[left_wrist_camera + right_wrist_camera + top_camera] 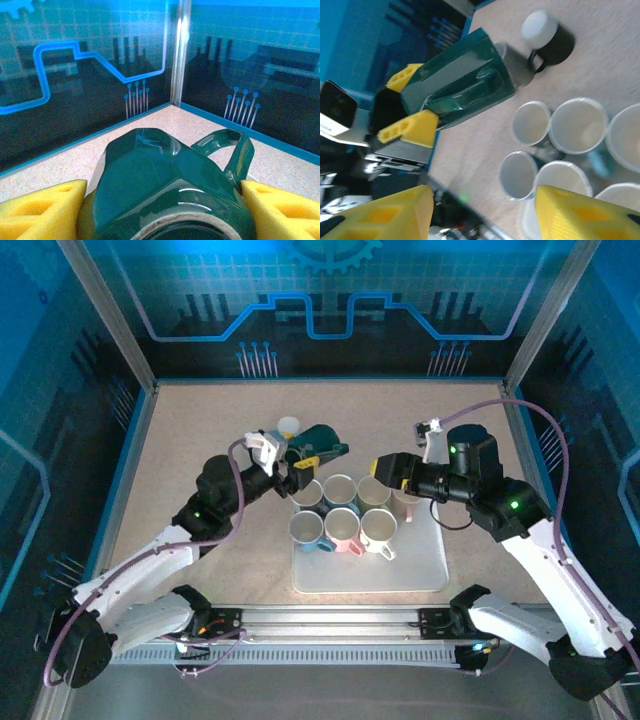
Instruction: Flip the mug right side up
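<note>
While tipped sideways, green mug sits clamped between left jaws.

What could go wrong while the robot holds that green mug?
1. The shiny mug lies sideways between the two yellow pads of the left pincer, so it might slip out while it is being turned.
2. It is close to the cups on the tray, so turning it could knock one over.
3. The open right pincer is high above those cups too and might bump the mug.
</note>
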